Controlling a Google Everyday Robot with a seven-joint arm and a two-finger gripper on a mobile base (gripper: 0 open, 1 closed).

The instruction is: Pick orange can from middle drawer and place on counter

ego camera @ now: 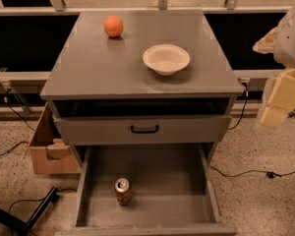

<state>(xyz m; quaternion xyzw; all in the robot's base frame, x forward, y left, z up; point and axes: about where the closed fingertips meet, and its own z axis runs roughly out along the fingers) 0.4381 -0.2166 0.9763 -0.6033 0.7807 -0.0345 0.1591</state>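
Observation:
The orange can (122,191) stands upright on the floor of the open middle drawer (172,186), left of centre and near the front. The counter (103,65) is the grey top of the cabinet above it. My gripper (278,102) is at the right edge of the view, beside the cabinet above counter height, well away from the can and holding nothing that I can see.
A round orange fruit (113,26) sits at the back left of the counter and a white bowl (166,58) right of centre. A closed drawer front with a black handle (144,129) is above the open drawer. A cardboard box (48,149) and cables lie on the floor to the left.

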